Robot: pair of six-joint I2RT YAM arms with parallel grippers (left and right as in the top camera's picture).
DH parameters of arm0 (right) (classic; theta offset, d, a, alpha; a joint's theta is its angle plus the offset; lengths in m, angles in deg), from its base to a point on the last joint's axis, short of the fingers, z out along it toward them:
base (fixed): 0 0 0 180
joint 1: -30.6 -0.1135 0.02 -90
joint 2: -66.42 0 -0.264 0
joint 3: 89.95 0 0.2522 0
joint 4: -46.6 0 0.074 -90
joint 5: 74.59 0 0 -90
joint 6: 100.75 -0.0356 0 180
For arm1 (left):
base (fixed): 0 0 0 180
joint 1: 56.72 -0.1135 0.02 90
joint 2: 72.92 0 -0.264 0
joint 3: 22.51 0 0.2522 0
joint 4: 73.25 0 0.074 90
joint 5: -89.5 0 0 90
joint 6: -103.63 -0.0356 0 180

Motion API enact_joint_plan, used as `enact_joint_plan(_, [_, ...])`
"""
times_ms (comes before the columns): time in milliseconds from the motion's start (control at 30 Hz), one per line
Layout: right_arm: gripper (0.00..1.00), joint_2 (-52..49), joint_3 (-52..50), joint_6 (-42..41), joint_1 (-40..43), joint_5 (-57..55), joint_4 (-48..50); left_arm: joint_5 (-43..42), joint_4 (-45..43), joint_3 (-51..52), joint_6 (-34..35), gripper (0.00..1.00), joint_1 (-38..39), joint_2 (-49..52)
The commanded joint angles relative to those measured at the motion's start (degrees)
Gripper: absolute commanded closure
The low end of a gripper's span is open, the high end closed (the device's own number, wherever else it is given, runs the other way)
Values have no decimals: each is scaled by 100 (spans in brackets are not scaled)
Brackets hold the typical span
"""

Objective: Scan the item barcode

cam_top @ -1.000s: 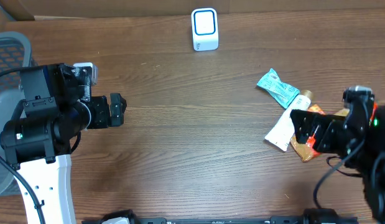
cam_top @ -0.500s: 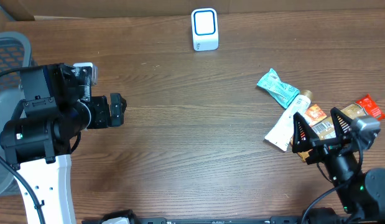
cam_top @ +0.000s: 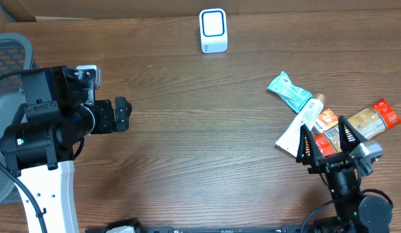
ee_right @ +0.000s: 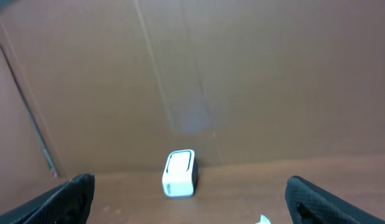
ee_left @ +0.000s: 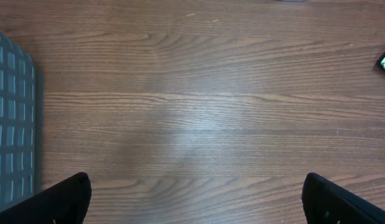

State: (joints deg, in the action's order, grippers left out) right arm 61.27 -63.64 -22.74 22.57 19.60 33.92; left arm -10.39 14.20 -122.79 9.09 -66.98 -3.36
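Left gripper (cam_top: 122,114): hanging wide open, holding nothing.
Right gripper (cam_top: 322,126): hovering wide open by the packets (cam_top: 288,91).
Scanner (cam_top: 213,30): standing well apart.

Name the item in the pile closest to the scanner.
The teal packet; it lies at the pile's upper-left end, nearer the white scanner than the tube.

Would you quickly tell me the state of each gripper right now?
The left black two-finger gripper is open and empty.
The right black two-finger gripper is open and empty.
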Motion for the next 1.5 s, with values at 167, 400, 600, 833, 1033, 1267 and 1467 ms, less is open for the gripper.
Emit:
enact_joint_plan(167, [0,503,-850,9,-44,-181,682,-61,-20,-85,-63,1,-22,20])
enact_joint_plan(400, [0,503,-1213,7,-50,-160,1014,-61,-20,-85,-66,0,-22,20])
enact_joint_plan(600, [0,503,-1213,4,-59,-157,289,-61,-20,-85,-63,0,-22,20])
enact_joint_plan(833, [0,503,-1211,4,-59,-160,-566,-61,-20,-85,-63,0,-22,20])
enact_joint_plan(1033, [0,498,-1211,7,-59,-162,-566,-61,-20,-85,-63,0,-22,20])
enact_joint_plan(1267, [0,498,-1211,4,-59,-162,-566,-61,-20,-85,-63,0,-22,20])
enact_joint_plan(1467, [0,498,-1211,7,-59,-162,-566,-61,-20,-85,-63,0,-22,20])
